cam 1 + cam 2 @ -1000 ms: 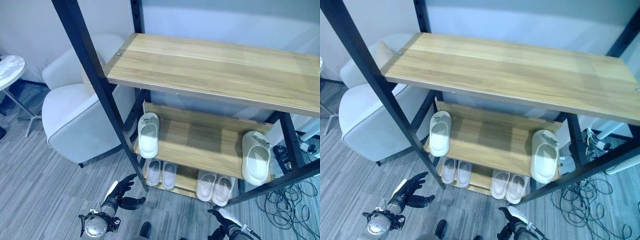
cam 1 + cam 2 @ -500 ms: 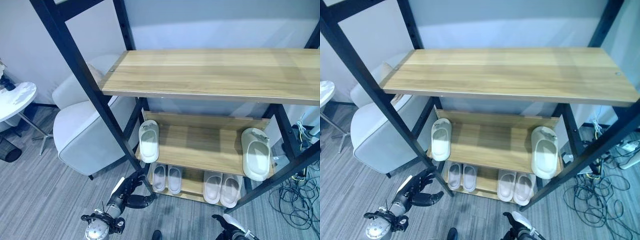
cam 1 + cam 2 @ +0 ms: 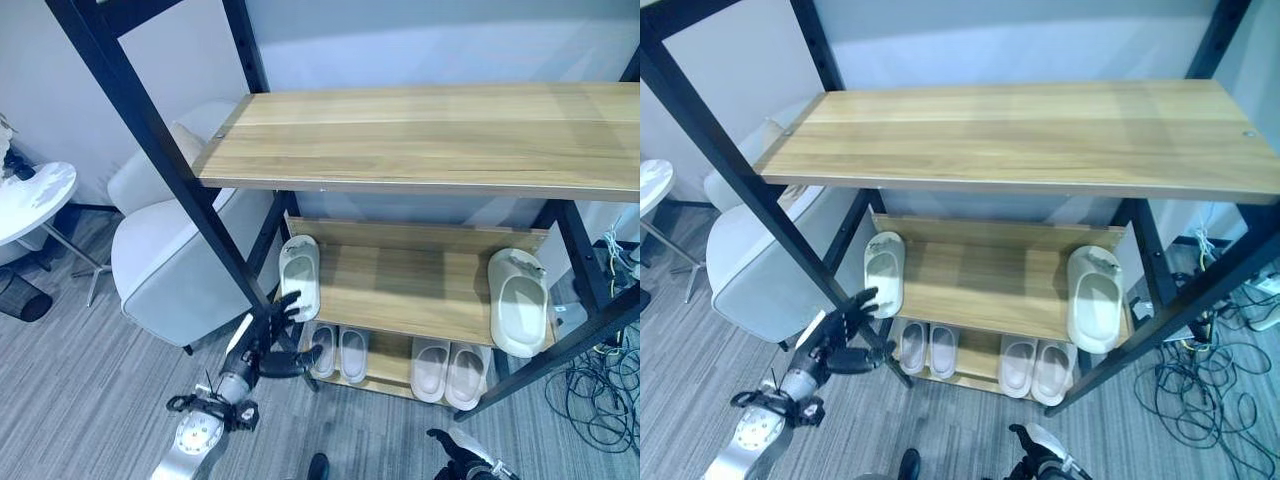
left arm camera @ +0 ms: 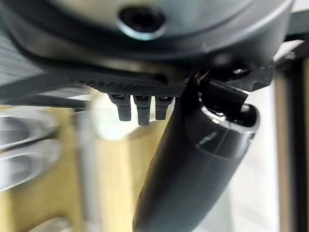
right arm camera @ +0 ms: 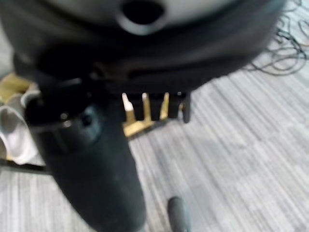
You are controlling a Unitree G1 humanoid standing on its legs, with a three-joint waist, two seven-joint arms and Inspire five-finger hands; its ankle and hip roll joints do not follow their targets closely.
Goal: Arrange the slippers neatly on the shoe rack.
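Now the open left hand (image 3: 262,345) hovers just below a slipper (image 3: 299,276).

Hidden and cut-off parts around the shoe rack (image 3: 420,150)

The bottom edge is cutting off the right hand (image 3: 455,462); the middle shelf (image 3: 410,290) is hiding the bottom-shelf slippers' (image 3: 446,368) toes.

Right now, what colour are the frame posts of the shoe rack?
Black. The shoe rack's frame posts show best in the right eye view, against the light wooden shelves.
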